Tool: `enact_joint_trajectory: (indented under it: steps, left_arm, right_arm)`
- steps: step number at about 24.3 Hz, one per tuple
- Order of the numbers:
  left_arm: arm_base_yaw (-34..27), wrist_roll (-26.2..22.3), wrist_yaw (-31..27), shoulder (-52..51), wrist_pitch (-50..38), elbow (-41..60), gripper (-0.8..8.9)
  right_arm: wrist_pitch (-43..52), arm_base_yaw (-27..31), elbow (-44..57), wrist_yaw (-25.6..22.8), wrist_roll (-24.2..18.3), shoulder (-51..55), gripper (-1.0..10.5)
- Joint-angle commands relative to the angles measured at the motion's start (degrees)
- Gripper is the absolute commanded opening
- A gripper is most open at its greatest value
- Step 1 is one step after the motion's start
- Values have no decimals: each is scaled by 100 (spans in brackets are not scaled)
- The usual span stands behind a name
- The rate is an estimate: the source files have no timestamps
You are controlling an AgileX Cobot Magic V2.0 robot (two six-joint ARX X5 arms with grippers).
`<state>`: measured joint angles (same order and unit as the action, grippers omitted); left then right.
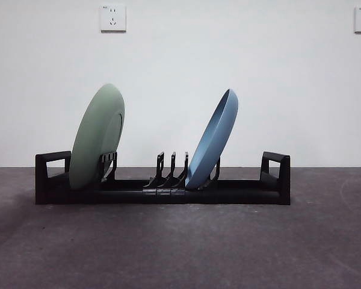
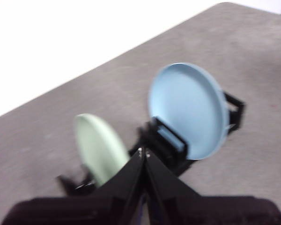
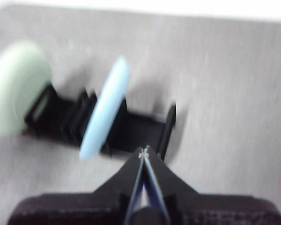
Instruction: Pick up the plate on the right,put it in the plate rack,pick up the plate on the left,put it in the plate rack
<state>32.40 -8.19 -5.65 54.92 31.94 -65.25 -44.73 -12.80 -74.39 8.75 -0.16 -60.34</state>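
Both plates, green [image 1: 96, 137] and blue [image 1: 213, 139], stand in the rack [image 1: 162, 191]; both pincers, left [image 2: 144, 152] and right [image 3: 144, 151], are closed, empty. Nothing is left.

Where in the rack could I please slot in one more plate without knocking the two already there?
The widest free stretch of the rack lies between the blue plate and the green one. Three empty prongs stand there; between the blue plate and the handle at its end is a tighter fit. The green plate crowds its end.
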Motion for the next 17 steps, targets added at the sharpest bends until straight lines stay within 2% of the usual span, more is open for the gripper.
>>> enact_joint_trajectory:
  steps: [1, 5, 8, 17]
  left_arm:
    - [-160, -109, -103, -345, 122, 42, -8]
    - [-330, -109, -192, -887, 170, 267, -8]
    - [-367, -83, -190, -1484, -125, 1049, -8]
    - [-365, 92, -186, -2868, -817, 2771, -8]
  right_arm:
    - [643, -13, 579, -20, -72, 608, -16]
    - [1639, -13, 1882, -339, 28, 1755, -16]
    - [1904, -13, 2765, -339, 101, 2494, -16]
    - [1862, -13, 3600, -341, 173, 3517, -12]
